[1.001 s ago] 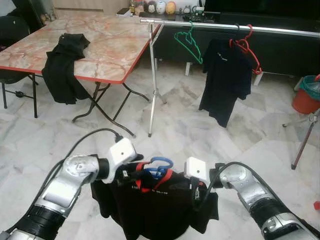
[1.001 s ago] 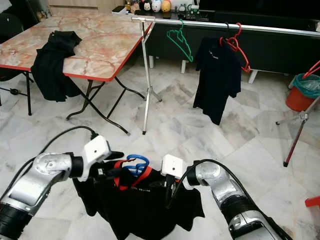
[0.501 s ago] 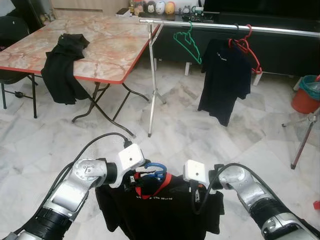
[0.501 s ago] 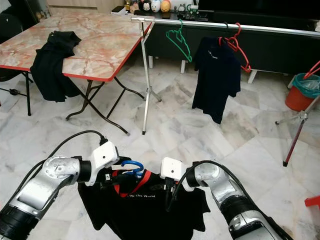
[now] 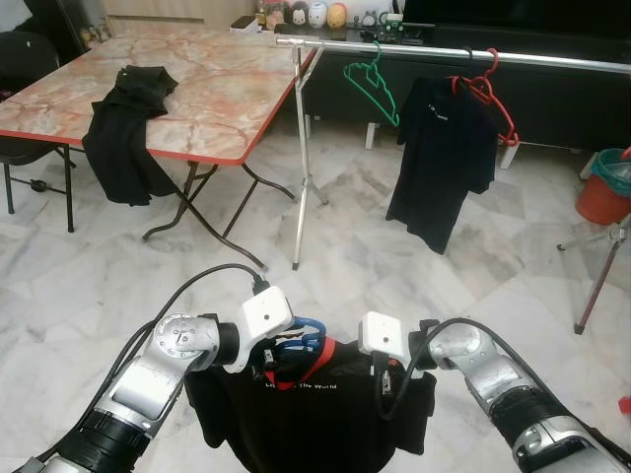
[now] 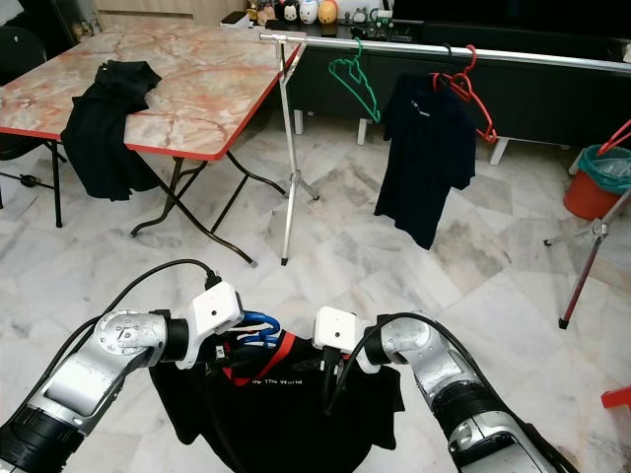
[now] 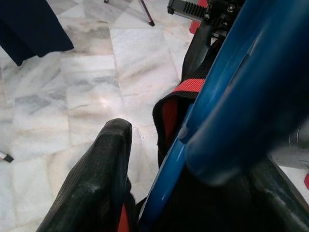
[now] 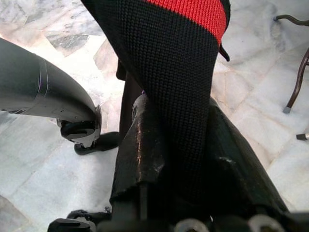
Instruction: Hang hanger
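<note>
A blue hanger [image 5: 301, 331] carries a black shirt [image 5: 315, 414] with a red collar, low in front of me between both arms. My left gripper [image 5: 273, 361] is open around the blue hanger [image 7: 227, 96], with one black finger [image 7: 96, 179] beside it. My right gripper [image 5: 385, 380] is shut on the shirt's shoulder, black and red fabric [image 8: 178, 72] pinched between its fingers [image 8: 140, 150]. Ahead stands a silver clothes rail [image 5: 444, 51] with an empty green hanger [image 5: 373, 79] and an empty red hanger [image 5: 485, 89] beside another black shirt [image 5: 446, 163] on a dark hanger.
A marble-top folding table [image 5: 187, 89] with a black garment [image 5: 128, 123] draped over its edge stands at the left, a dark chair [image 5: 25, 69] beyond it. The rail's upright post [image 5: 299, 158] stands ahead. An orange bucket [image 5: 603, 187] and a stand leg [image 5: 596, 281] are at the right.
My left gripper has moved right and a little nearer to the blue hanger. The shirt now hangs spread and flatter between the two grippers. The right arm has barely shifted.
</note>
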### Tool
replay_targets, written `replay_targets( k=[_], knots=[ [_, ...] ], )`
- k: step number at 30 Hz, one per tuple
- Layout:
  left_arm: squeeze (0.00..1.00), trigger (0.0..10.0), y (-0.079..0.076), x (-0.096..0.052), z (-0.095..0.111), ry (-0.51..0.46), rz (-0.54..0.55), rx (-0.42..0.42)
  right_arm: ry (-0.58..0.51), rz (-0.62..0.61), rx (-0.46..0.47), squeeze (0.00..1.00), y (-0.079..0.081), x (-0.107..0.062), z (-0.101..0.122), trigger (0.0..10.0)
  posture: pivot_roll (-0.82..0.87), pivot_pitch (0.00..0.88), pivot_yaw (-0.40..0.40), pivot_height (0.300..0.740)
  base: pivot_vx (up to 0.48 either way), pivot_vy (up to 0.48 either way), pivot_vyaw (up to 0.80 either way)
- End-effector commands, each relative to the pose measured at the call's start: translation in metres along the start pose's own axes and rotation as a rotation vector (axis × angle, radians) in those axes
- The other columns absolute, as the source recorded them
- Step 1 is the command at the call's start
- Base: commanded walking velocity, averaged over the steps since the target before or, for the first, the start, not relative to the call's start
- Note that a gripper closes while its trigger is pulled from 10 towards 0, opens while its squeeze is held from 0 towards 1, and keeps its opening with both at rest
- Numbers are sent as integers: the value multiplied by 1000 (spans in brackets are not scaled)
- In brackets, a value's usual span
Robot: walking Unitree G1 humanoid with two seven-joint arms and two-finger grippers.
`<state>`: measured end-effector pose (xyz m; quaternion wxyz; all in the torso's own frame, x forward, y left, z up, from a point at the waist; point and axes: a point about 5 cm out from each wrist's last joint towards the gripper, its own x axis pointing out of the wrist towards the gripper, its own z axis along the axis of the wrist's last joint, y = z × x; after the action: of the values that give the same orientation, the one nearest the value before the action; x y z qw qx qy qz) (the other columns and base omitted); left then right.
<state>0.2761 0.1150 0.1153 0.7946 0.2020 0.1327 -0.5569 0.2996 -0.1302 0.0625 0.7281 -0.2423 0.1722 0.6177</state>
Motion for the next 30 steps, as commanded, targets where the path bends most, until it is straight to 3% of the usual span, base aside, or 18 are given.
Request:
replay_targets(
  k=[1,4,5,6,30],
  knots=[
    [0,4118,0,2,2,13,2,26,-45,-18,-60,0,-8,0,17,10000,74,57,8,740,0,0,0],
    [0,3569,0,4,2,15,-2,24,-48,-17,-60,0,-8,0,17,10000,74,57,8,740,0,0,0],
    [0,2157,0,4,2,15,-3,24,-48,-17,-60,0,-8,0,17,10000,74,57,8,740,0,0,0],
    [0,0,0,4,2,14,-3,25,-47,-18,-60,0,-8,0,17,10000,74,57,8,740,0,0,0],
    [0,0,-1,1,-3,48,-22,28,-44,-36,-46,0,-8,0,14,10000,74,55,9,740,0,0,0]
  ],
)
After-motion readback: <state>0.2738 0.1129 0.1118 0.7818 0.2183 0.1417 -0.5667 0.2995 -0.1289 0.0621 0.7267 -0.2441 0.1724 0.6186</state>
